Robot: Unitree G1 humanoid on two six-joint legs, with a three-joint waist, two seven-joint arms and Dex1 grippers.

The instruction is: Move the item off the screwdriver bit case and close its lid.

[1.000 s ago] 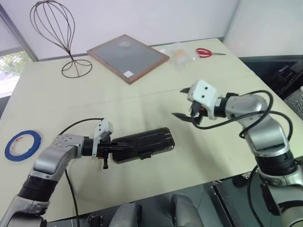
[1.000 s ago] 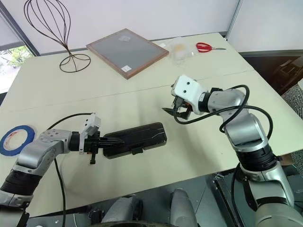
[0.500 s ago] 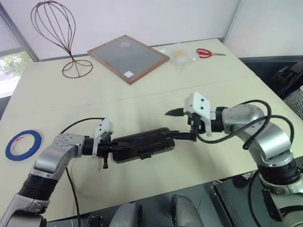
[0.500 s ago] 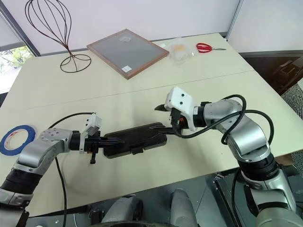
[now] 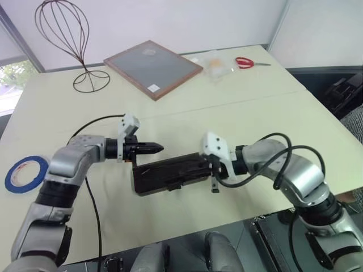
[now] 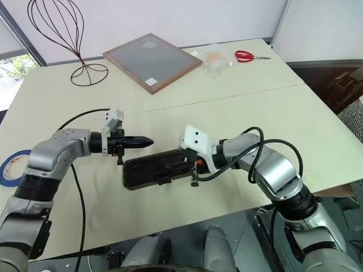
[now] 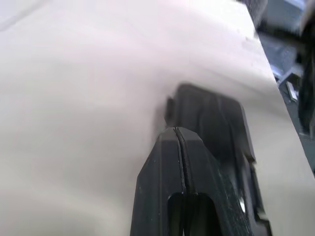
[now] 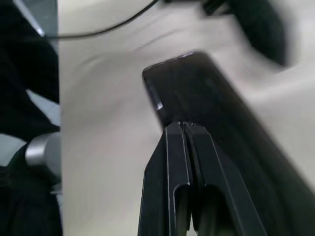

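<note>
Two shut pincers, left pincer (image 5: 159, 148), right pincer (image 8: 184, 129), unlabelled screwdriver bit case (image 5: 170, 173)

Case contents: we cannot see bits under the dark lid (image 5: 170, 170).
Blue tape roll (image 6: 10, 168): cut off at nine o'clock.
Bag (image 5: 215, 63) contents: too small for us to tell.

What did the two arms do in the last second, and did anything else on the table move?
The left gripper moved off the screwdriver bit case's left end and lifted away, shut. The right gripper swung down from mid-air to the case's right end and closed from wide open to shut. The case, lid down, stayed put. The wood-framed board, wire stand, blue tape roll and scissors stayed put.
</note>
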